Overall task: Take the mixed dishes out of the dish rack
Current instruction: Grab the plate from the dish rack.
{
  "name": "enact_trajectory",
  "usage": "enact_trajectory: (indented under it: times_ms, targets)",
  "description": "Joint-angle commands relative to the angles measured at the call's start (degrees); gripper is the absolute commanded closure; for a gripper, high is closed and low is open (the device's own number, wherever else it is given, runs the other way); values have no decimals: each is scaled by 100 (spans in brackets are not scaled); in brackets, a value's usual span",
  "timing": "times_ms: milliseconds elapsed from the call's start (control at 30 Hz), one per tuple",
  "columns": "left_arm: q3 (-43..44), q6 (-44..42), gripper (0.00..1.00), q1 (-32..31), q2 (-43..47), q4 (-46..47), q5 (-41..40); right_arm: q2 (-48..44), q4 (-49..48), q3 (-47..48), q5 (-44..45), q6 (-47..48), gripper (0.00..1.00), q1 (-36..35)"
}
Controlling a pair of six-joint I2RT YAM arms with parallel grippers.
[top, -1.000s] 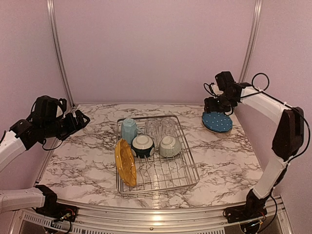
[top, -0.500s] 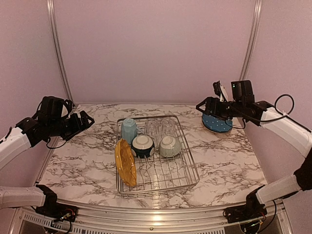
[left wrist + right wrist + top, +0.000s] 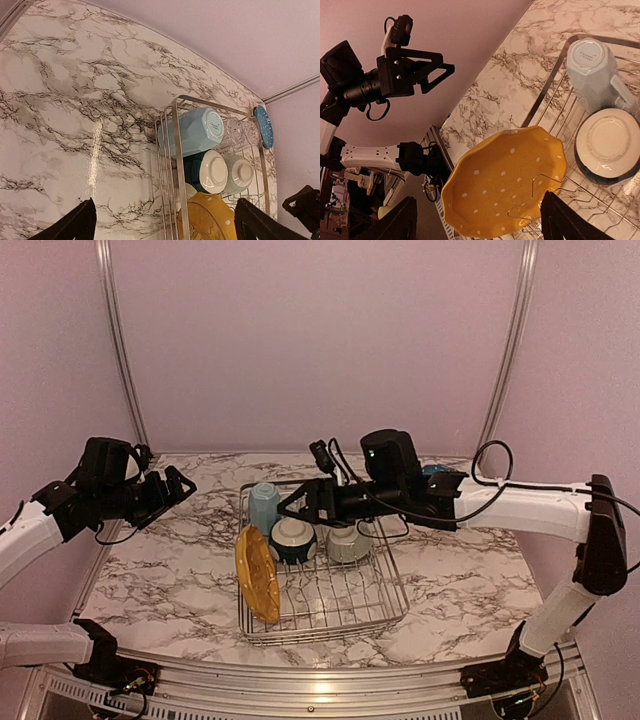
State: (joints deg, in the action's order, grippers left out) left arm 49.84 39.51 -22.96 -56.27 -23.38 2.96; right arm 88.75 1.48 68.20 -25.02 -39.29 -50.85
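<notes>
Right tool (image 3: 296, 506) has swung from blue plate (image 3: 263, 126), left on the counter (image 3: 160, 570), to rack (image 3: 399, 585); it and left tool (image 3: 178, 485) gape empty. Yellow plate (image 3: 256, 573), mug (image 3: 265, 508), bowls (image 3: 293, 538), glasses (image 3: 235, 131) remain.

Blue plate (image 3: 433, 471) mostly behind right arm (image 3: 520, 502), glasses (image 3: 234, 131) faint (hidden overhead), yellow plate (image 3: 210, 222) cut off below in left wrist view.

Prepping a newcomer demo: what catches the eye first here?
The yellow white-dotted plate stands on edge at the left side of the silver wire dish rack mid-table. The black-and-white right arm stretches across the rack's far half, jaws open.
</notes>
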Motion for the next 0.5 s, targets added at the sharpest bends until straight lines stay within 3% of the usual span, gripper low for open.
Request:
enact_trajectory:
  times_ms: [0, 167, 333, 467]
  targets:
    - [-9, 60, 1, -22, 112, 55, 135, 853, -279, 836, -44, -21, 18, -712]
    - [-106, 75, 1, -20, 290, -5, 113, 1575, 243, 1458, 108, 334, 20, -1205]
    - [-199, 86, 1, -24, 446, -95, 89, 1730, 469, 1582, 234, 532, 20, -1338]
    - [-150, 36, 1, -24, 461, -164, 74, 1769, 540, 1492, 322, 513, 27, -1417]
